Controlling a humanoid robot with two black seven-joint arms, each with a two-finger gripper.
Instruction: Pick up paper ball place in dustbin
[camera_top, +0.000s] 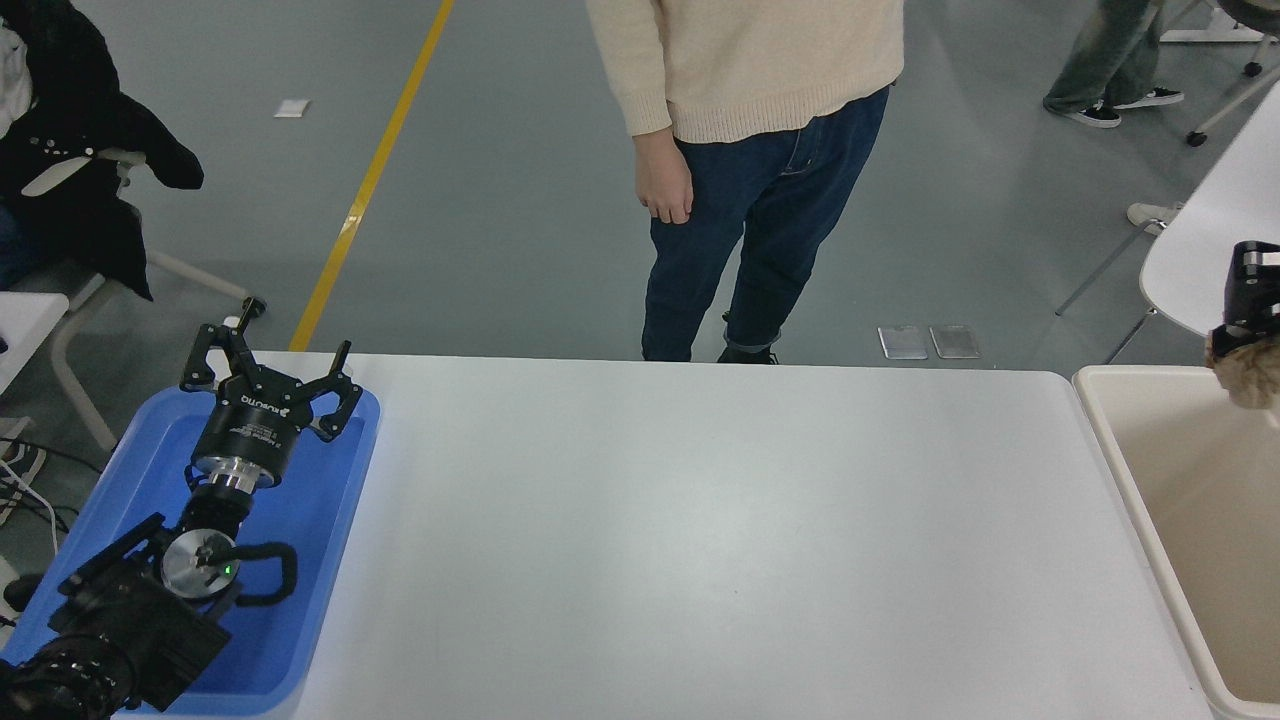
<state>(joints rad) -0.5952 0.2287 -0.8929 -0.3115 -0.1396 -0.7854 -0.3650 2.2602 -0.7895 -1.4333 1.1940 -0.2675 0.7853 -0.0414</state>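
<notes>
My right gripper (1252, 325) shows only partly at the right edge and is shut on the tan paper ball (1250, 372). It holds the ball in the air above the far part of the cream-beige dustbin (1105, 425), which stands off the table's right end. The ball hangs under the fingers, clear of the bin's walls. My left gripper (270, 365) is open and empty, parked over the blue tray (330, 540) at the lower left.
A person in a cream sweater and jeans (745, 170) stands at the table's far edge, one hand (665, 190) hanging down. A white chair (1200, 260) stands behind the dustbin. A chair with a black coat (75, 150) is at the far left.
</notes>
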